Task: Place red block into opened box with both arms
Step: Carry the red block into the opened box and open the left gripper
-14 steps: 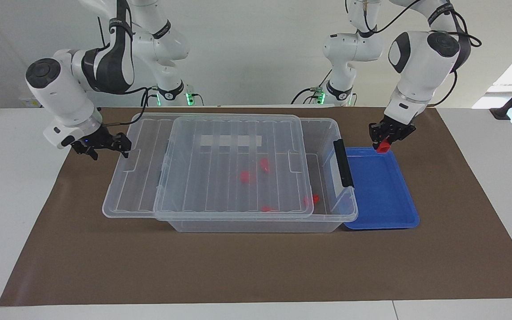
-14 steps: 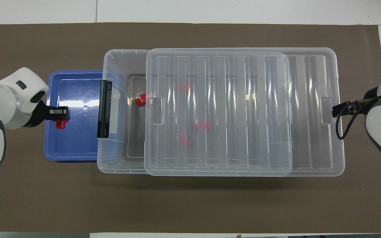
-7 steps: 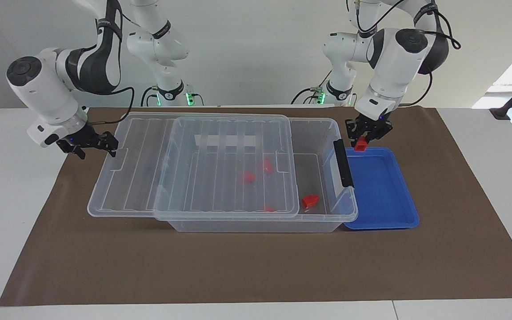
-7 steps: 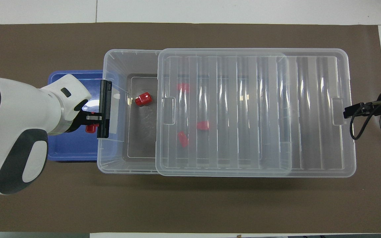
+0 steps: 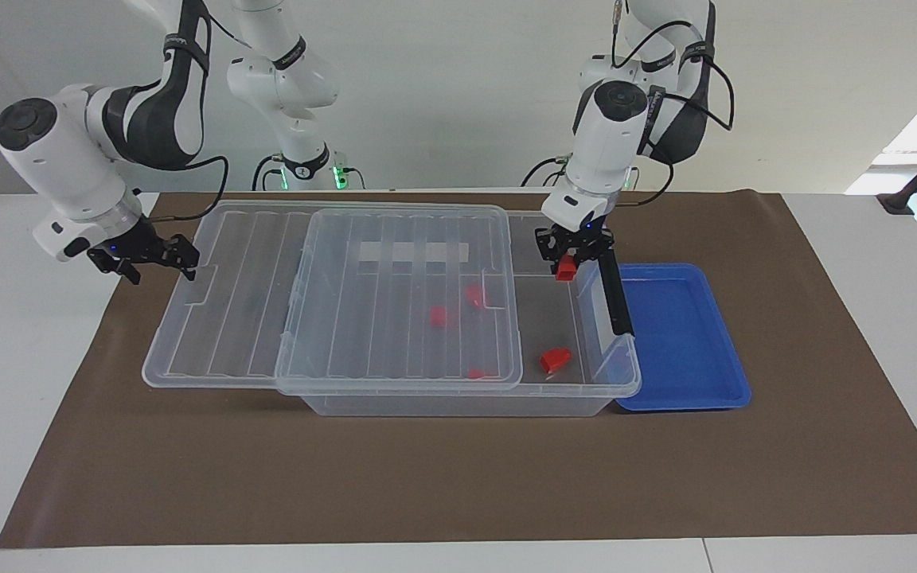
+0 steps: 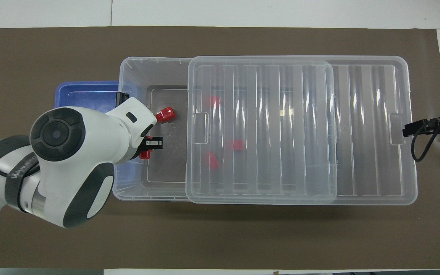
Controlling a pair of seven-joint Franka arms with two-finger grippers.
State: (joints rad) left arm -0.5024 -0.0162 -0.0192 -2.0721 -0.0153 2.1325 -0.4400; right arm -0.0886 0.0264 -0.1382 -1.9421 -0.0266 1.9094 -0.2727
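My left gripper (image 5: 566,263) is shut on a small red block (image 5: 563,271), which also shows under the left gripper (image 6: 148,149) as the red block (image 6: 144,154). It hangs over the uncovered end of the clear box (image 5: 458,406), just inside the black clip handle (image 5: 616,298). The ribbed lid (image 5: 395,318) lies slid toward the right arm's end, overhanging the box (image 6: 122,68). My right gripper (image 5: 162,267) stands open at the lid's (image 6: 281,133) end rim, one finger against it. The right gripper (image 6: 414,126) shows as a thin black bar.
Another red block (image 5: 556,360) lies on the box floor in the uncovered part. More red blocks (image 5: 438,317) sit under the lid. A shallow blue tray (image 5: 681,342) rests against the box at the left arm's end. Brown matting covers the table.
My left gripper carried the red block from over the blue tray to over the box's uncovered end. The right gripper moved toward its own end and the lid slid with it, widening the opening.
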